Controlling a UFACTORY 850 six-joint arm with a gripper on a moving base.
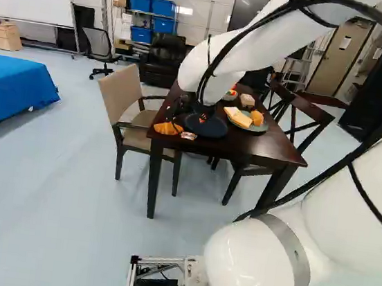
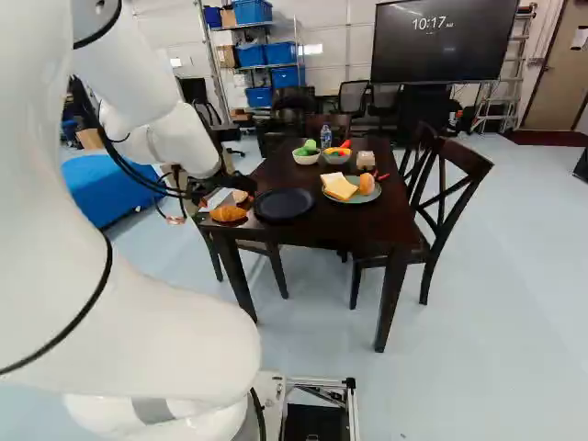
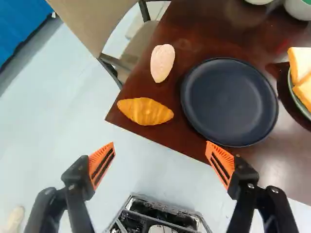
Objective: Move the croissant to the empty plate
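Sitting near croissant: pale oval piece, dark plate.

I see the croissant lying at the near corner of the dark table, golden brown, whole, plump in the middle and tapered at both ends, with shallow ridges across its back. One tip points toward the empty plate, just beside it but apart. The plate is round and dark, with a low raised rim; it sits face up near the same table edge, wholly on the wood and, as far as I can tell, flat.
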